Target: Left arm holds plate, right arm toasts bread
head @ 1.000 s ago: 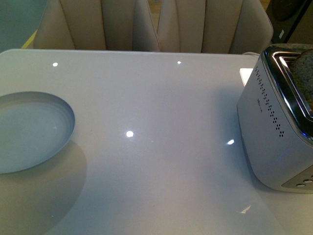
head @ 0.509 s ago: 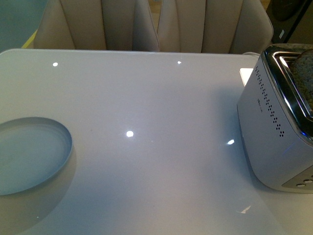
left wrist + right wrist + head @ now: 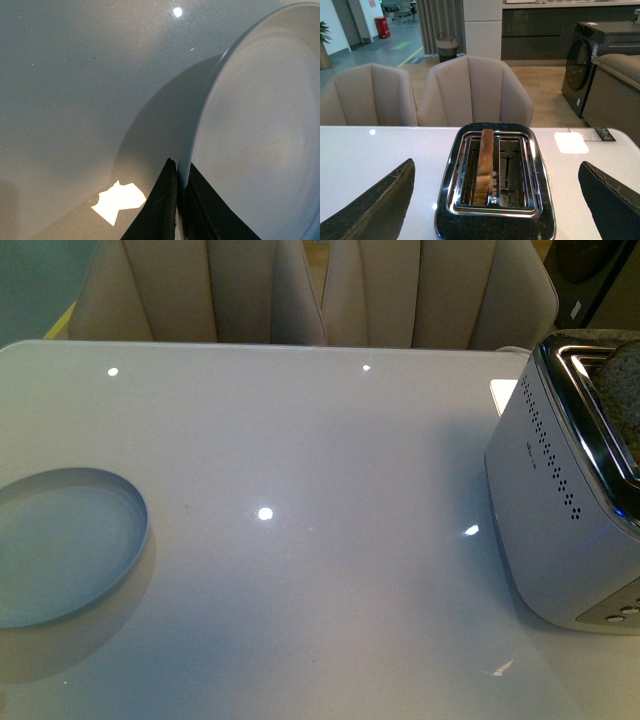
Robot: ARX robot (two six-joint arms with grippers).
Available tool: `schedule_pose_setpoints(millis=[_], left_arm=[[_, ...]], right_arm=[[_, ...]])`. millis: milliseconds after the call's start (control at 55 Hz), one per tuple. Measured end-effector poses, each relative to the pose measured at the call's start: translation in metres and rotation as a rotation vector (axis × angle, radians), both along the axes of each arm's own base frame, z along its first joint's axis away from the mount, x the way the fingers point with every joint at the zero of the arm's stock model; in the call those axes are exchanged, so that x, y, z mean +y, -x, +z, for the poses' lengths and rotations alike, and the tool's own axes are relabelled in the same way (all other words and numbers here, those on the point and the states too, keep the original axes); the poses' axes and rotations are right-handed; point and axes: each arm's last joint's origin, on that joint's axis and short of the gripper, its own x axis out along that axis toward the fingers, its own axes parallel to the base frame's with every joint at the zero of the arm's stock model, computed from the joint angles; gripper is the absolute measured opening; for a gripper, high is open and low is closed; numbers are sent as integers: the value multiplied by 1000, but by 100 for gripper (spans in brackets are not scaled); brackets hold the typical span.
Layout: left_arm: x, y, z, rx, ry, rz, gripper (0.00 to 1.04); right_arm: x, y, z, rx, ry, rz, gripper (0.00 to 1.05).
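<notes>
The pale blue-white plate point(image 3: 62, 545) hovers tilted above the table's left side in the front view. In the left wrist view my left gripper point(image 3: 180, 172) is shut on the plate's rim point(image 3: 200, 125), one black finger on each side. The bread point(image 3: 483, 165) stands upright in one slot of the silver toaster point(image 3: 495, 185), its crust sticking out; it also shows at the right edge of the front view point(image 3: 622, 390). My right gripper point(image 3: 495, 200) is open and empty above the toaster, its fingers point(image 3: 375, 205) wide on either side.
The toaster point(image 3: 560, 510) stands at the table's right side. The glossy white table point(image 3: 320, 490) reflects ceiling lights. Beige chairs point(image 3: 320, 290) stand behind the far edge. The toaster's second slot point(image 3: 511, 170) is empty.
The plate has dropped lower and flattened a little towards the table, its shadow shrinking. The toaster and bread have not moved.
</notes>
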Motion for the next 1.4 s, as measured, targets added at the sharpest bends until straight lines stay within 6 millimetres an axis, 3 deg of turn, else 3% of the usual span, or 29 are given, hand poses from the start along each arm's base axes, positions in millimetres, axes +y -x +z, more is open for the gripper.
schedule_pose_setpoints(millis=[673, 836, 1073, 1255, 1400], left_arm=[[0, 12, -25, -42, 66, 77, 4], [0, 12, -25, -51, 84, 87, 36], [2, 15, -15, -66, 94, 103, 70], [12, 19, 5, -93, 75, 131, 98], [13, 20, 41, -166, 48, 109, 98]], right_arm=[[0, 0, 0, 0, 0, 0, 96], [0, 0, 0, 0, 0, 0, 96], [0, 0, 0, 0, 0, 0, 96], [0, 0, 0, 0, 0, 0, 96], [0, 0, 0, 0, 0, 0, 96]])
